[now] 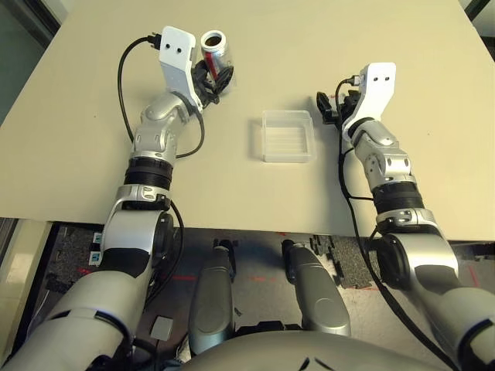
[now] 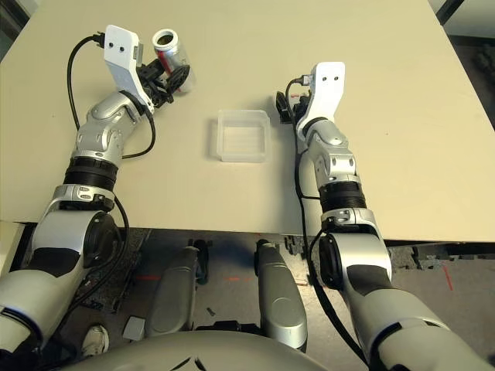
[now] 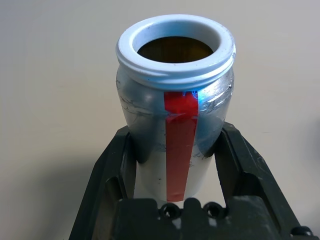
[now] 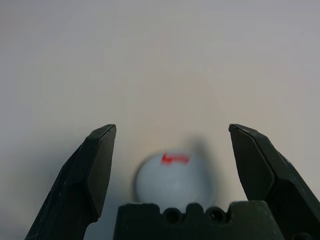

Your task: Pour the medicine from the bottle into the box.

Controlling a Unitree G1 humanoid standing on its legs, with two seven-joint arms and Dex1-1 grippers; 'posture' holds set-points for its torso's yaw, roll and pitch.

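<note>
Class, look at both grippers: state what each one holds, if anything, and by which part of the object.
The left gripper holds the uncapped bottle by its lower body. The right gripper is open, holding nothing; the cap lies between its fingers.

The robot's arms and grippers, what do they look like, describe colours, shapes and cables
Both arms are silver metal segments joined by black ringed bands. Each wrist carries a white angular bracket with small dark holes. The left gripper and right gripper each have two black wedge-shaped fingers rising from a black base with small round holes. A black cable loops from each bracket down along its forearm.
</note>
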